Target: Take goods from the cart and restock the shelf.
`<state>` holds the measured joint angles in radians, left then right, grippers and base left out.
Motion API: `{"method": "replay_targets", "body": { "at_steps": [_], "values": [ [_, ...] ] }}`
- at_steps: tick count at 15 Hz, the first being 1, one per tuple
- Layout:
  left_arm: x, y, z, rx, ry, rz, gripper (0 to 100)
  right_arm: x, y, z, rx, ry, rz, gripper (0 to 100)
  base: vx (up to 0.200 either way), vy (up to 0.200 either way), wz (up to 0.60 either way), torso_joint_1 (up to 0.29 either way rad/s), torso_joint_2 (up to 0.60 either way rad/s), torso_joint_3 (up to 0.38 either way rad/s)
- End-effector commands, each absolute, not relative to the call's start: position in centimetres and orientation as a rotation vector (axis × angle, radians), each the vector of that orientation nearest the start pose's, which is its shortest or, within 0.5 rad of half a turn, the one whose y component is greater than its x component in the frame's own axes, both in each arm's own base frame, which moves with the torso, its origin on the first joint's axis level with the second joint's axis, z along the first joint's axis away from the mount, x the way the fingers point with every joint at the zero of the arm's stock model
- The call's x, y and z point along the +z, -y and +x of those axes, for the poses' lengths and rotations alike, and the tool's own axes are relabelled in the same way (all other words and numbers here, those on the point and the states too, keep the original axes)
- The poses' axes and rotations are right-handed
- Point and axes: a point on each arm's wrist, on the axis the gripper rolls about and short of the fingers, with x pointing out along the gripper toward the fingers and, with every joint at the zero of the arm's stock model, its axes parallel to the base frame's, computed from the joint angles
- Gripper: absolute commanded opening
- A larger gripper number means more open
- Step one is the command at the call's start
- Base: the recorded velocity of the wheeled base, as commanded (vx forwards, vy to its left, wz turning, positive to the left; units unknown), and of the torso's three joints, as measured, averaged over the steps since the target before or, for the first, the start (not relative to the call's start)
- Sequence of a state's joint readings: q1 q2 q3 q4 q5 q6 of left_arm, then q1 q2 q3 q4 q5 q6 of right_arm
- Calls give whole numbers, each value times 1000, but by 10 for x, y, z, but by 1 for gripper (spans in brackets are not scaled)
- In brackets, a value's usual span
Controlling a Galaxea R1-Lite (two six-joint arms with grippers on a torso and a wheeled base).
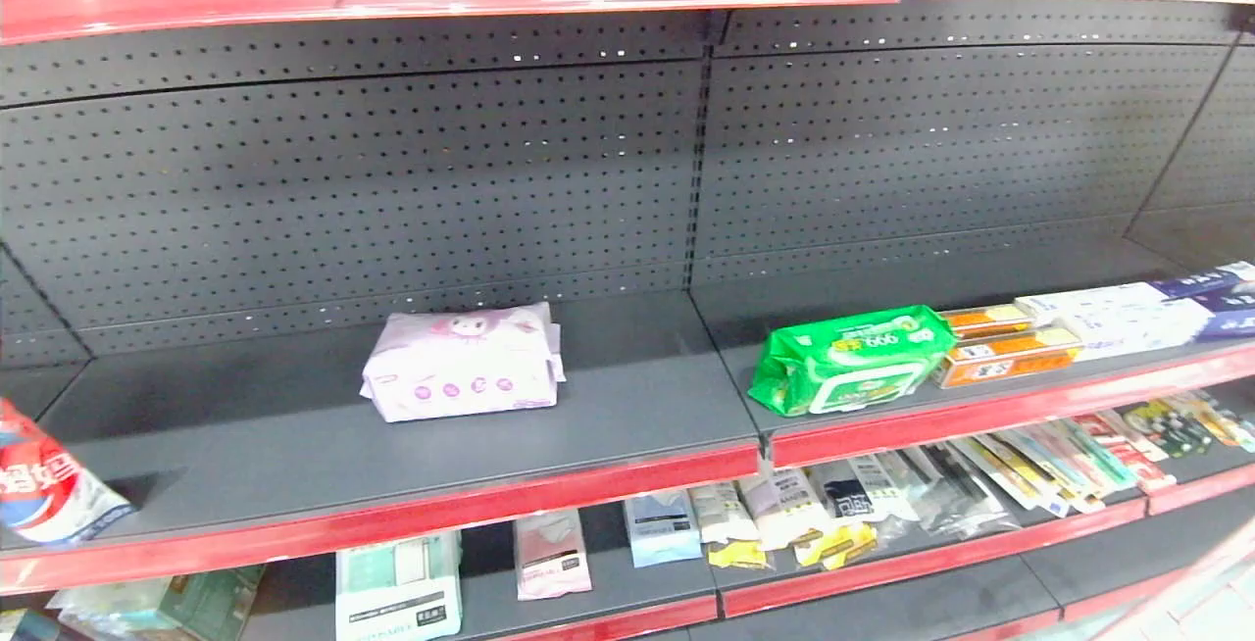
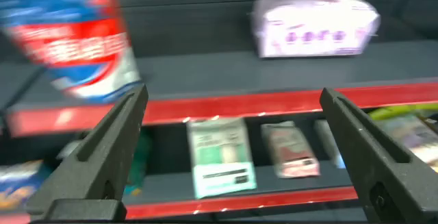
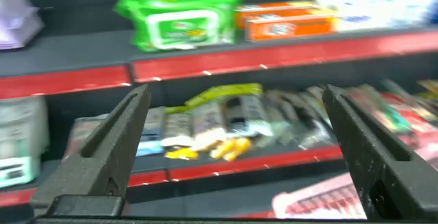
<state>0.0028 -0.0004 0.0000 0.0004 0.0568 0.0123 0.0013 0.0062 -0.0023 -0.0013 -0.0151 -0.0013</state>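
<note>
A pink-and-white tissue pack (image 1: 461, 362) lies in the middle of the grey shelf (image 1: 294, 445); it also shows in the left wrist view (image 2: 315, 24). A red, white and blue bag (image 1: 44, 484) sits at the shelf's left end (image 2: 79, 42). A green wipes pack (image 1: 848, 357) lies on the right section (image 3: 179, 15), with orange boxes (image 1: 1005, 347) beside it. My left gripper (image 2: 233, 107) is open and empty, in front of the shelf's red edge. My right gripper (image 3: 236, 107) is open and empty, facing the lower shelf below the wipes.
White and blue boxes (image 1: 1137, 313) fill the shelf's right end. The lower shelf (image 1: 627, 582) holds several small packets and a white-green pack (image 1: 397, 587). Toothbrush-like packs (image 1: 1059, 465) line the lower right. Bare shelf lies on both sides of the tissue pack.
</note>
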Motion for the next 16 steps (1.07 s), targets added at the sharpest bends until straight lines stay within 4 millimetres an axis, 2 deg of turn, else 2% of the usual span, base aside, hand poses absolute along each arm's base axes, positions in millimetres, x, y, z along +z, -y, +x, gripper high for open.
{"method": "replay_targets", "body": {
  "at_steps": [1, 13, 16],
  "values": [
    [75, -1, -23, 61, 0, 12, 100, 77, 0, -23, -14, 0, -2, 100, 0, 0, -600, 2, -2, 2],
    [75, -1, -23, 61, 0, 12, 100, 76, 0, -23, -14, -3, -2, 100, 0, 0, -600, 2, 2, 3],
    [75, -1, -23, 61, 0, 12, 100, 77, 0, -23, -14, 2, 0, 100, 0, 0, 0, 0, 0, 0]
  ]
}}
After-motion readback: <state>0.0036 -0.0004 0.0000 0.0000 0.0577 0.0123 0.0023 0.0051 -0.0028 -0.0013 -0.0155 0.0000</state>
